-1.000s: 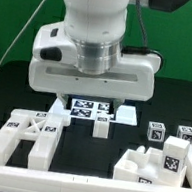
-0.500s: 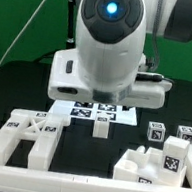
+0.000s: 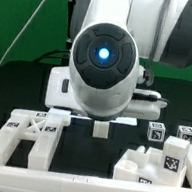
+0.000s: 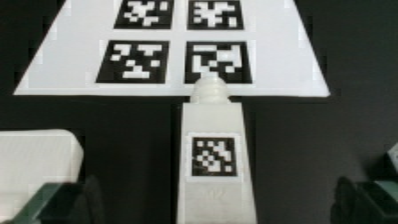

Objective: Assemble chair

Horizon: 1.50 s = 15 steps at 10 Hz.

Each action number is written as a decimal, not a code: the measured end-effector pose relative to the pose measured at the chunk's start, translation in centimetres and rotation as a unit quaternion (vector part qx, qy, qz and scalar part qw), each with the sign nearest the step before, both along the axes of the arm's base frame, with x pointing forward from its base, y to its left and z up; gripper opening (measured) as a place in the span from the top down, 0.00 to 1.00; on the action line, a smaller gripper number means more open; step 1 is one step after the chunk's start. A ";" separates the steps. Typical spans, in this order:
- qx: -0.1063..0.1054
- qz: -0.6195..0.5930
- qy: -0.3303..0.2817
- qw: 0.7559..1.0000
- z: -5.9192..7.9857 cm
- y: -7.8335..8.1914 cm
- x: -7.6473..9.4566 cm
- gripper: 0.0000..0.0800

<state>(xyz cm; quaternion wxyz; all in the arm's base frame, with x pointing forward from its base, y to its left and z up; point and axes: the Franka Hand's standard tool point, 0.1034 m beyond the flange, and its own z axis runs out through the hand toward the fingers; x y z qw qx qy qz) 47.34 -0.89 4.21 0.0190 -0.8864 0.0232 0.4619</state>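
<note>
While hand hangs fingers apart, one tagged bar points at four-tag marker board.

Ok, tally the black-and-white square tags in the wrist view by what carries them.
On the flat white marker board: 4 square tags
On the narrow white plastic chair bar: 1 square tag
Total: 5

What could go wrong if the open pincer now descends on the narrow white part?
The tip of the narrow white part sits at the edge of the marker board, so a crooked grip may push it onto the board. A white block lies close to one finger of the pincer; that finger may strike it.
</note>
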 end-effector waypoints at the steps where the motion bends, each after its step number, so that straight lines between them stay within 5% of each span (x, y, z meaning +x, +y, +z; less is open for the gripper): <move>1: -0.001 -0.001 -0.012 1.000 -0.4 -0.1 0.0 0.19; 8: -0.018 -0.012 0.000 1.000 -3.0 -0.2 -2.0 0.19; 10: -0.018 -0.012 0.000 1.000 -3.0 -0.3 -2.0 0.50; 11: -0.018 -0.012 0.000 1.000 -3.0 -0.3 -2.0 0.50; 12: -0.018 -0.013 0.000 1.000 -3.0 -0.3 -2.0 0.64; 15: -0.018 -0.013 0.000 1.000 -3.0 -0.3 -2.0 0.64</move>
